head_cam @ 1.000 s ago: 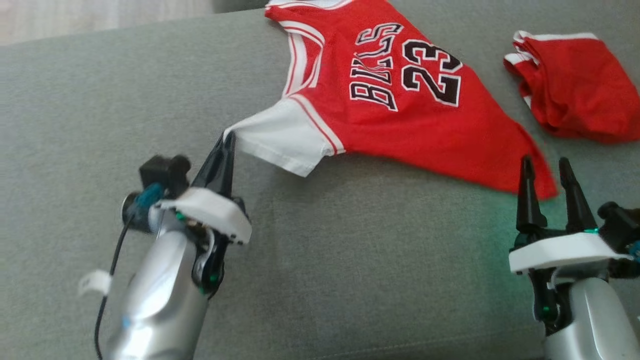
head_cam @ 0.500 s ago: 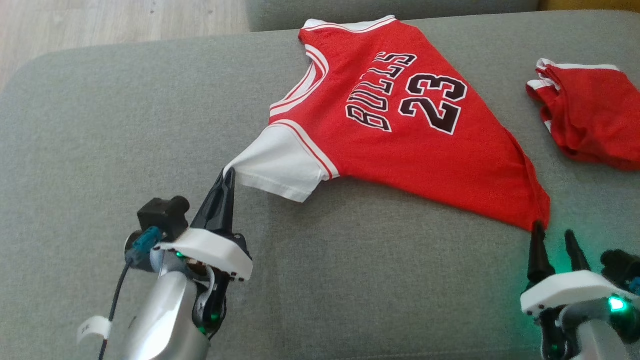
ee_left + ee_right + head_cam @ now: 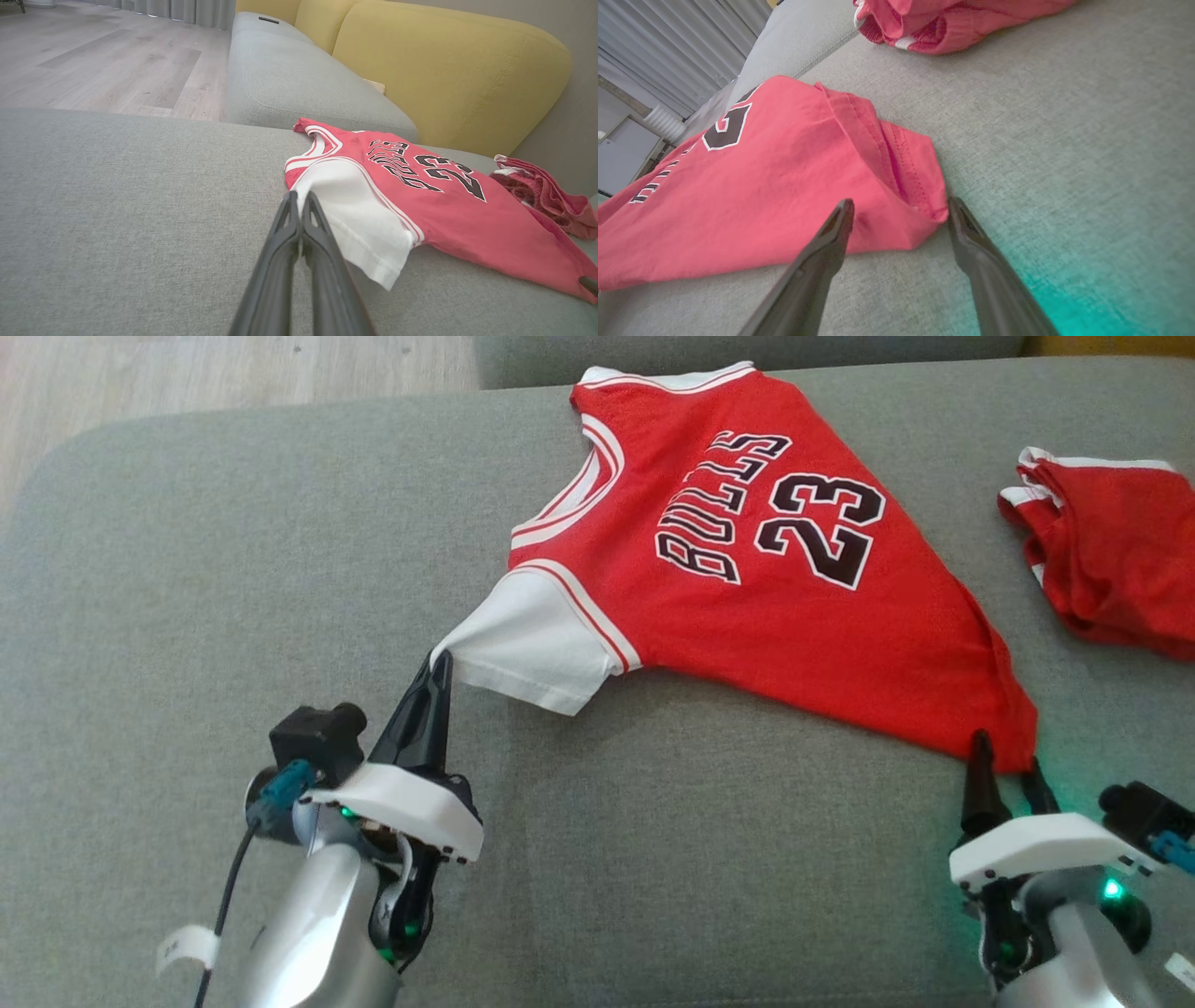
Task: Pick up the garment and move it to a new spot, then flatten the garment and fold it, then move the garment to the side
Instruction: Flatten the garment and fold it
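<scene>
Two pincers working the flattening step, I'd say: left pincer (image 3: pixel 439 663) clamped on the white sleeve (image 3: pixel 532 644) of the garment (image 3: pixel 766 607) spread over the grey sofa cushion (image 3: pixel 280 523), right pincer (image 3: pixel 1005 756), jaws wide, has edged up around the hem corner (image 3: pixel 1013 737), which next wants pinching and pulling outward.

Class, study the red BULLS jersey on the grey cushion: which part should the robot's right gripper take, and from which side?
Probably the near hem corner of the jersey, from the robot's side, low along the cushion. That doubled, stitched corner points at the right gripper, between its open jaws, opposite the sleeve pinched by the left gripper.
</scene>
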